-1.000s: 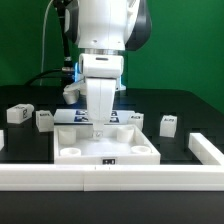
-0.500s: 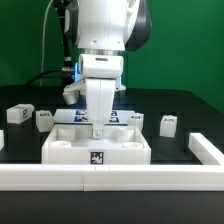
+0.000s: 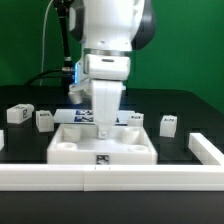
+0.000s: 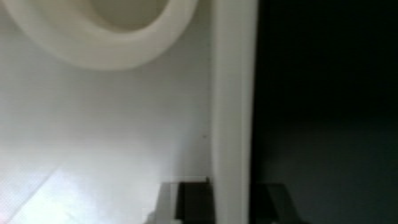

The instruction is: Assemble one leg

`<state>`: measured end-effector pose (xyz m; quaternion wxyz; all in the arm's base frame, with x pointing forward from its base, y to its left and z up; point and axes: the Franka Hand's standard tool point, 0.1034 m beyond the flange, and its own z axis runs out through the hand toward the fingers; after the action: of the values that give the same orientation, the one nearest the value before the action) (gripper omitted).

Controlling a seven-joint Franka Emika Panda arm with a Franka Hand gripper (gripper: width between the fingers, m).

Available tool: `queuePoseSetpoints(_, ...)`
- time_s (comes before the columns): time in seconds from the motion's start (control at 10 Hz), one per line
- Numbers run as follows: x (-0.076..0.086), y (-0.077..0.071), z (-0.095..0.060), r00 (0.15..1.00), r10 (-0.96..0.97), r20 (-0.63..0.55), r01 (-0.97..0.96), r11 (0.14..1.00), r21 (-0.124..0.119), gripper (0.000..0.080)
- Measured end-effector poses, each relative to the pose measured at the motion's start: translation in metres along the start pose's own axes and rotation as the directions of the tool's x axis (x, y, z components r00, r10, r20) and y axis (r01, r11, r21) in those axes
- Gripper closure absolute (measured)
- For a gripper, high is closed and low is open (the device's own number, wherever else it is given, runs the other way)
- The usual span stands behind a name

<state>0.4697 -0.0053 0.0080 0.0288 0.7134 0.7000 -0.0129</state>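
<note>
My gripper [image 3: 103,130] is shut on the far wall of the large flat white tray-like part [image 3: 100,146], which sits at the table's front middle with a small tag on its front wall. In the wrist view the dark fingertips [image 4: 192,204] sit on either side of the tray's thin wall [image 4: 228,110], beside a round corner hole [image 4: 134,25]. The gripper shows there too [image 4: 231,205]. Small white tagged legs lie loose on the table: two at the exterior view's left [image 3: 18,114] [image 3: 44,120] and two at its right [image 3: 168,125].
The marker board [image 3: 80,114] lies behind the tray, partly hidden by the arm. A white rail [image 3: 110,178] runs along the table's front, with side rails at the exterior view's right [image 3: 205,148] and left [image 3: 2,140].
The tray tipped so its front wall and tag faced the camera, then slid a little toward the exterior view's right with the gripper now holding it.
</note>
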Motion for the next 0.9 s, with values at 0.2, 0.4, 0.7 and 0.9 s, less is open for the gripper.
queuePoseSetpoints(0.2, 0.008, 0.006, -0.001, 1.0, -0.021, 0.015, 0.021, 0.999, 0.031, 0.0749)
queuePoseSetpoints(0.4, 0.006, 0.005, 0.0, 1.0, -0.017, 0.014, 0.017, 0.999, 0.031, 0.0749)
queuePoseSetpoints(0.7, 0.016, 0.003, 0.0, 1.0, -0.009, 0.01, 0.009, 0.999, 0.04, 0.0749)
queuePoseSetpoints(0.9, 0.045, 0.004, -0.002, 1.0, -0.019, -0.006, 0.019, 0.999, 0.045, 0.0749)
